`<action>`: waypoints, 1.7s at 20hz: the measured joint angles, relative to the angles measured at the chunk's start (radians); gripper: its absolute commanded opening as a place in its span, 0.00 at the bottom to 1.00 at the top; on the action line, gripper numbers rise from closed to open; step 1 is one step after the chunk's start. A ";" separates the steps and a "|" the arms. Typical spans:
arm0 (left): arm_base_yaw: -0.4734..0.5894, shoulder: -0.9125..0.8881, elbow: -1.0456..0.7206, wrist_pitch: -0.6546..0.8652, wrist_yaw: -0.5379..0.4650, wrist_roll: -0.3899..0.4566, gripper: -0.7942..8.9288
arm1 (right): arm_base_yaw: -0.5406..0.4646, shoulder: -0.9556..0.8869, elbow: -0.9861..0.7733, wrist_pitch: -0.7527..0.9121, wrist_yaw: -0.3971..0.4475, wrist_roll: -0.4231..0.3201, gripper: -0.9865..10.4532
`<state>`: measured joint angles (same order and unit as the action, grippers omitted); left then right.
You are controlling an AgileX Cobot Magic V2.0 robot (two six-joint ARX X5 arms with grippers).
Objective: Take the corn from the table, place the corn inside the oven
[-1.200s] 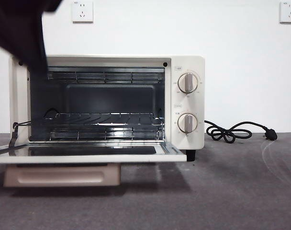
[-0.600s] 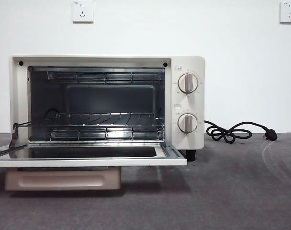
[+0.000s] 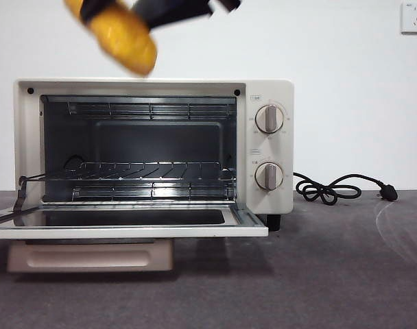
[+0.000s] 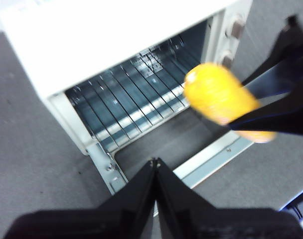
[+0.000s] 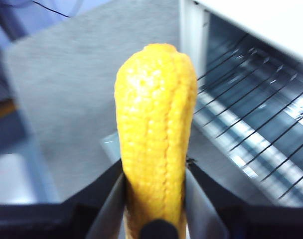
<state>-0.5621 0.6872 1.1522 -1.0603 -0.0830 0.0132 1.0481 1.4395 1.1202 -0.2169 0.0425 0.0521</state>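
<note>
Corn (image 3: 123,34) smearing with motion blur, upper end running off the front view's top edge; right gripper (image 3: 171,8) mostly cropped there too.

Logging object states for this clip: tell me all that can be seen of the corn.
The corn is a glossy yellow-orange cob with bumpy kernel rows and a rounded, tapered free end. The right gripper holds it, one black jaw on each side near its base. In the front view it hangs tilted in the air above the oven, blurred, with its free end pointing down toward the oven's top edge and touching nothing else. The oven door is open and the rack is bare.
</note>
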 measured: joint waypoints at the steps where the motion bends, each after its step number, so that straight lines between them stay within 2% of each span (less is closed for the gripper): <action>1: 0.000 -0.013 0.000 0.000 -0.002 -0.001 0.08 | 0.001 0.023 0.000 0.027 0.030 -0.028 0.08; 7: 0.000 -0.023 0.000 -0.001 -0.004 -0.006 0.08 | 0.001 0.150 0.000 0.148 0.115 -0.231 0.08; 10: 0.000 -0.017 0.000 -0.001 -0.004 -0.006 0.08 | 0.002 0.208 0.022 0.153 0.164 -0.342 0.08; 15: 0.000 -0.017 0.000 -0.001 -0.004 -0.006 0.08 | 0.002 0.293 0.072 0.155 0.298 -0.529 0.08; 21: 0.000 -0.017 0.000 -0.001 -0.004 -0.006 0.08 | -0.010 0.388 0.173 0.158 0.377 -0.727 0.08; 25: 0.000 -0.017 0.000 -0.002 -0.004 -0.006 0.08 | -0.024 0.451 0.243 0.159 0.419 -0.797 0.08; 34: 0.000 -0.015 0.000 -0.002 -0.004 -0.006 0.08 | -0.055 0.531 0.298 0.159 0.484 -0.874 0.09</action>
<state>-0.5621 0.6724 1.1522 -1.0618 -0.0872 0.0067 0.9936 1.9701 1.4185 -0.0582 0.5262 -0.8215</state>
